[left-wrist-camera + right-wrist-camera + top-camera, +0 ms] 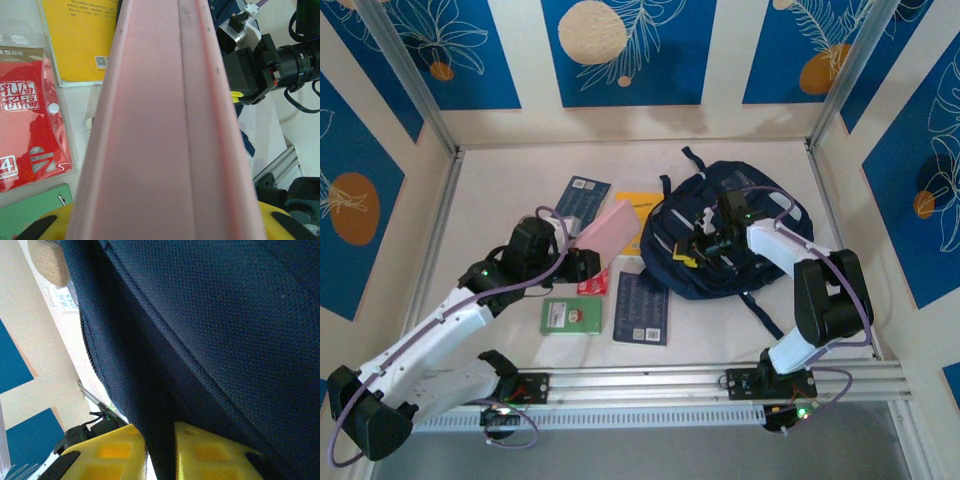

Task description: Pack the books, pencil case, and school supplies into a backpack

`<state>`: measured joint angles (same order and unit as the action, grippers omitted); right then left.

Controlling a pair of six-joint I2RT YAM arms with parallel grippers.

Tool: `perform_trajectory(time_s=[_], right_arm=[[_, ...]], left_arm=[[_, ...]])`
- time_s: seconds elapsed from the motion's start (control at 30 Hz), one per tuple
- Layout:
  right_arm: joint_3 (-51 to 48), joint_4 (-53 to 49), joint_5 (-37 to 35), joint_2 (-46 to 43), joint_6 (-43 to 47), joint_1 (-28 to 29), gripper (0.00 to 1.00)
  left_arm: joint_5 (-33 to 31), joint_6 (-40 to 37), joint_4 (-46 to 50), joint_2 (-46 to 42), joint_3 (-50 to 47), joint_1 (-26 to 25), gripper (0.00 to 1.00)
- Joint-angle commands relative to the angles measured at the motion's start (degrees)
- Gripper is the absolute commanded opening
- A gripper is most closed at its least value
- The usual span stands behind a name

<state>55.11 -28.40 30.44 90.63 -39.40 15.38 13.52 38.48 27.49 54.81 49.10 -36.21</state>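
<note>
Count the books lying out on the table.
3. The far navy book lies farthest back; the yellow book beside the backpack, partly under the pink case; the near navy book closest to the arms. Others may be hidden in the backpack.

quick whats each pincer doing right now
left pincer: closed on the long pink pencil case
right pincer: closed on a fold of the dark navy fabric backpack

White table [520, 175], blue leaf-print walls [660, 75], aluminium rail [650, 383]
</note>
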Motion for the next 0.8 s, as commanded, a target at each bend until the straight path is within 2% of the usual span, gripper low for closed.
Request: perform_trajectory(time_s=[0.0,0.07,0.17,0.43,0.63,0.77], right_arm=[[-0.8,-0.1,2.0,1.0,-0.5,0.4,0.15],[-1.0,0.3,2.1,1.2,-0.7,0.4,0.13],[-1.0,0.8,2.4,1.2,-0.6,0.4,0.00],[3.3,-5.1,-2.6,-5.9,0.4,-1.0,0.00],[8.6,-12.4,-11.0,-13.1,0.9,-2.3,0.00],[14.0,-18.1,-24.7,-18.8,-0.4,-2.6,0.00]], left_arm=[[0.9,-0.4,-1.4,-0.4,0.3,0.6,0.18],[0.9,-0.4,-1.2,-0.4,0.2,0.6,0.19],[0.9,-0.6,-0.9,-0.6,0.3,0.5,0.18],[0.5,-1.1,-0.9,-0.2,1.0,0.6,0.18],[1.3,-1.3,-2.0,1.8,2.3,0.6,0.18],[3.4,-1.0,-3.3,4.9,4.2,0.6,0.18]])
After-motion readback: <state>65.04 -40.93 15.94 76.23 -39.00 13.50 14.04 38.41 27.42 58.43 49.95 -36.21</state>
